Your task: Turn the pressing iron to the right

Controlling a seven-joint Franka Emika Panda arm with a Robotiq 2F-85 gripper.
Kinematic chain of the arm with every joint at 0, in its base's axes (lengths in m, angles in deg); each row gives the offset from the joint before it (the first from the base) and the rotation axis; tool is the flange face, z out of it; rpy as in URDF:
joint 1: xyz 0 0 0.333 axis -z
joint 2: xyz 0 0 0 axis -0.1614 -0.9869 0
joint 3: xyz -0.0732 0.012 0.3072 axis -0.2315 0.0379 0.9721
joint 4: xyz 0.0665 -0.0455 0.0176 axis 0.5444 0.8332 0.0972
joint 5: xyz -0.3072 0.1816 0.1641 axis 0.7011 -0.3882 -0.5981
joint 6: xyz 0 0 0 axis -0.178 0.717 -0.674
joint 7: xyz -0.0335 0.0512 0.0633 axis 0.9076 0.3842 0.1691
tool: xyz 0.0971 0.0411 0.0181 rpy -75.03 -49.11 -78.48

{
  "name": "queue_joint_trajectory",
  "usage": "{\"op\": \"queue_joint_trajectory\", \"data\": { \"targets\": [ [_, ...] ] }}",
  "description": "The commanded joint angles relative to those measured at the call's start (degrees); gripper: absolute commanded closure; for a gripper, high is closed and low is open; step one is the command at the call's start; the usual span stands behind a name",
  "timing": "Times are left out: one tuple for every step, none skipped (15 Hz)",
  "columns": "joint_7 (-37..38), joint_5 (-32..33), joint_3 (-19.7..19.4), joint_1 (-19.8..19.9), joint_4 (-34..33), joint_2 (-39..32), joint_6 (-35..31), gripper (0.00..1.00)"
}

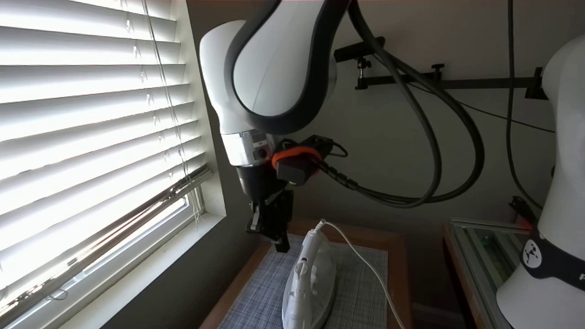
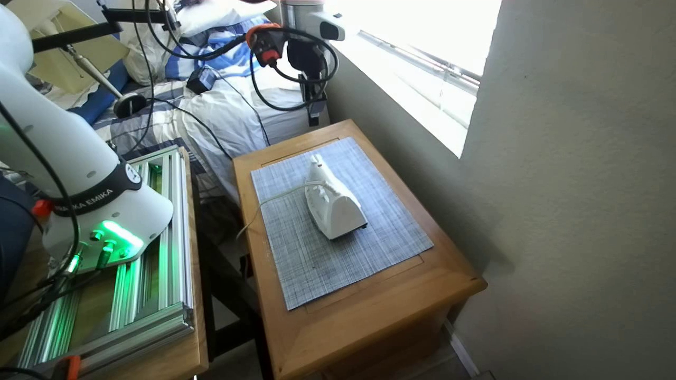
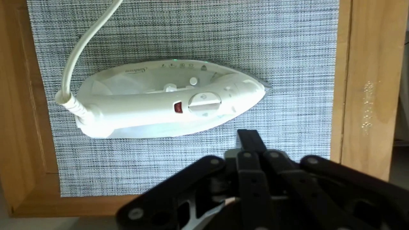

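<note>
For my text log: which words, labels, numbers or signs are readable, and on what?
"Sunbeam", upside down: pressing iron, wrist view.
"KA EMIKA", earlier letters partly hidden: black band on the robot base.
"F", cut off by the picture's border: same band.
Round logo: same band.
Too small: marks on the iron's dial, red switch and rim; wrist label.

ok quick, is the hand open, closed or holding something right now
Hand: closed, holding nothing; the pressing iron lies outside its grip.
</note>
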Motion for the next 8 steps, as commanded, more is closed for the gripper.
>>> {"op": "queue_joint_trajectory", "data": {
  "targets": [
    [2.5,5.2,1.0,0.1,3.0,0.3,-3.6,1.00],
    [2.9,6.3,1.2,0.0,3.6,0.3,-4.4,1.00],
    [3.4,7.2,1.3,0.0,4.5,0.4,-5.5,1.00],
    [4.0,8.1,1.3,0.0,5.3,0.5,-6.4,1.00],
    [4.7,9.0,1.3,0.0,5.9,0.6,-7.4,1.00],
    [5.1,9.9,1.3,0.0,6.7,0.7,-8.5,1.00],
    [5.4,10.4,1.3,0.1,7.2,0.5,-9.6,1.00],
    [5.7,10.7,1.1,0.2,7.8,0.2,-11.0,1.00]
  ]
}}
